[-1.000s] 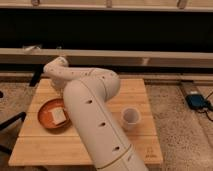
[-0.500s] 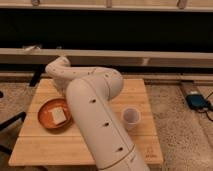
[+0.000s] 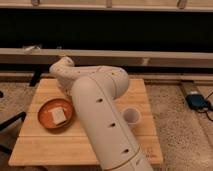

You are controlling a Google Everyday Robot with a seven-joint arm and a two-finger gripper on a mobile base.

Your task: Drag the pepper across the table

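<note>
- about a fifth of the view is filled by the arm (image 3: 100, 115), which bends over the far-left part of the bench (image 3: 45, 145); it blocks the working spot, so a slip there could pass unseen.
- one bench edge lies close behind that bend; a drag aimed that way could push the pepper off the far side.
- one plate (image 3: 47, 117), orange with a white square (image 3: 59, 116) on it, sits just beside the bend on the near side; a drag toward the camera could knock its rim, shove it, or strand the pepper against it.
- one cup (image 3: 131, 115) stands right of the arm, just beside it; a wide sweep of the arm to the right could tip it.
- little of the hand (image 3: 64, 89) shows, low behind the bend and just beyond the plate; i cannot tell whether it is spread or pressed together, so i cannot judge its hold. too light a press and the pepper may roll free partway.
- none of the pepper is visible; my guess is that it lies under the arm by the hand, and being slim it could slip out sideways.
</note>
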